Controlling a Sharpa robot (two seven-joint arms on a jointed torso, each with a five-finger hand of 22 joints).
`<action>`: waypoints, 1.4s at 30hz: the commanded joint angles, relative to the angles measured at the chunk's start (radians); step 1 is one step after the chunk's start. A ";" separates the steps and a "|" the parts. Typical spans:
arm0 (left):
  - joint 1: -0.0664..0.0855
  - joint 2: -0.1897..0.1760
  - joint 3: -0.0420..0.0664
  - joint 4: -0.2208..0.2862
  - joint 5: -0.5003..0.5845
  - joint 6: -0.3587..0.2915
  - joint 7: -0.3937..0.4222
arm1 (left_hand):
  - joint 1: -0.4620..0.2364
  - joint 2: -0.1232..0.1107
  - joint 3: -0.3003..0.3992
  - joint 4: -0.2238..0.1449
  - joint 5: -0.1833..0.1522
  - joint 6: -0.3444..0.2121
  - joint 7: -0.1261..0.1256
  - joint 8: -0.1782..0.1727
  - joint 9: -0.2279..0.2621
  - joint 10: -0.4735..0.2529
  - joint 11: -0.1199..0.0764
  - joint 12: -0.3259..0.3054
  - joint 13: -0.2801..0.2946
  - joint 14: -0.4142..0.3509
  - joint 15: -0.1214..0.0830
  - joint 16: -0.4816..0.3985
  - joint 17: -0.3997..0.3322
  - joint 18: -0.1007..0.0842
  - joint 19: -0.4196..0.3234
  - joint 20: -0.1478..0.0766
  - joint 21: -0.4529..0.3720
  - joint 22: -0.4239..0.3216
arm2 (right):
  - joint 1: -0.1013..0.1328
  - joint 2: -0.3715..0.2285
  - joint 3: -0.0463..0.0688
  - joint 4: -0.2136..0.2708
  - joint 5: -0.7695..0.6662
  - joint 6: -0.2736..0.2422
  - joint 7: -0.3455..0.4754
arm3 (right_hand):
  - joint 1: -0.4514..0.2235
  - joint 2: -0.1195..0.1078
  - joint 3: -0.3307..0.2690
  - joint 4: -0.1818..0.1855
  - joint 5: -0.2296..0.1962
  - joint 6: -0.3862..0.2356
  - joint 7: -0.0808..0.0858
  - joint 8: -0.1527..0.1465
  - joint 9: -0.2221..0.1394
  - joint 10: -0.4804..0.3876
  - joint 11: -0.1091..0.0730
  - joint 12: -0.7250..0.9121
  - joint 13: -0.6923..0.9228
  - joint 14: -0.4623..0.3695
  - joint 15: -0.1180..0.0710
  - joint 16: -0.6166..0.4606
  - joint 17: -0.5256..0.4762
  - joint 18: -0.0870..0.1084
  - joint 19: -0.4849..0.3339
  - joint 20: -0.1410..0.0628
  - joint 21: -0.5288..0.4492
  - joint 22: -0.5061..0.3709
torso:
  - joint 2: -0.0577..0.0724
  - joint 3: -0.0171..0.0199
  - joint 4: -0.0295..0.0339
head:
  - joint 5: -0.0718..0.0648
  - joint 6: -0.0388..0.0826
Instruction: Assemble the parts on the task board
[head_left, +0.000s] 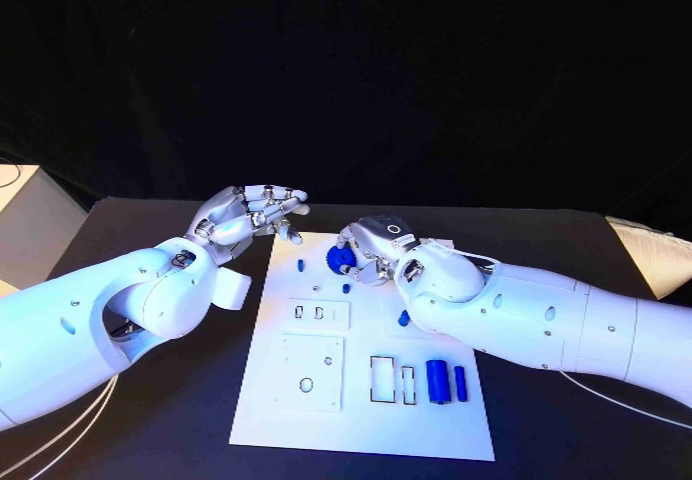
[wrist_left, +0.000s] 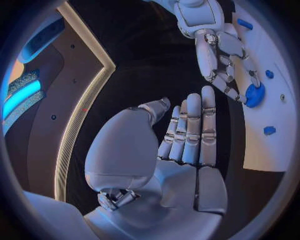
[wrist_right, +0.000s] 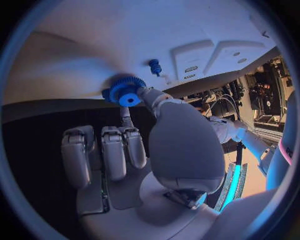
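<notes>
The blue gear (wrist_right: 125, 91) sits at the far end of the white task board (head_left: 361, 420), pinched at its toothed rim between the thumb and a finger of the right hand (head_left: 378, 245). It looks like a small, rigid plastic wheel with a raised round hub: light, stiff, not fragile, and its fine teeth should give grip where smooth faces would slip. The rim seems the best hold, leaving the hub's bore free. The left hand (head_left: 248, 215) hovers over the black surface (head_left: 173, 420) beside the board, fingers partly curled and close together, holding nothing. Two smooth blue bars (head_left: 447, 384) lie near the board's front edge.
</notes>
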 joint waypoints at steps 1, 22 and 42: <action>0.000 0.001 0.000 0.001 -0.004 0.019 0.002 | -0.007 -0.006 0.007 0.000 0.002 -0.007 0.009 0.003 0.002 -0.007 0.001 0.004 0.001 -0.004 0.004 -0.003 -0.001 0.011 -0.008 0.000 0.003 0.001 | -0.002 0.001 -0.001 0.001 -0.011 0.008 0.000 | -0.009 0.001 -0.007 0.001 -0.005 0.002 -0.003 0.004 0.000 0.073 0.000 0.001 0.233 0.106 0.002 0.004 0.263 -0.007 0.105 -0.001 0.004 0.263 | 0.000 -0.0001 -0.0009 | 0.001 0.000; 0.000 -0.001 0.000 0.002 -0.004 0.019 0.001 | -0.007 -0.006 0.007 0.000 0.002 -0.007 0.009 0.003 0.002 -0.007 0.001 0.004 0.001 -0.004 0.004 -0.003 -0.001 0.011 -0.008 0.000 0.003 0.001 | -0.003 0.004 -0.001 -0.011 -0.001 0.024 -0.002 | 0.025 0.032 -0.243 0.068 -0.155 -0.109 0.025 -0.079 -0.043 0.039 0.026 -0.035 0.202 0.106 0.024 0.004 0.263 -0.007 0.105 0.021 0.004 0.263 | 0.000 0.0002 0.0002 | 0.000 0.000; 0.000 -0.004 0.000 0.001 -0.010 0.017 -0.002 | -0.009 -0.007 0.009 0.000 0.002 -0.008 0.010 0.004 0.002 -0.010 0.002 0.007 0.002 -0.005 0.004 -0.003 -0.002 0.011 -0.012 0.000 0.007 0.004 | -0.008 -0.035 -0.001 0.016 0.136 0.040 0.036 | -0.021 0.127 -0.280 0.139 -0.038 -0.007 0.004 -0.038 -0.049 0.069 0.007 -0.005 0.230 0.106 0.010 0.004 0.263 -0.007 0.105 0.008 0.004 0.263 | 0.000 0.0004 -0.0010 | 0.001 -0.002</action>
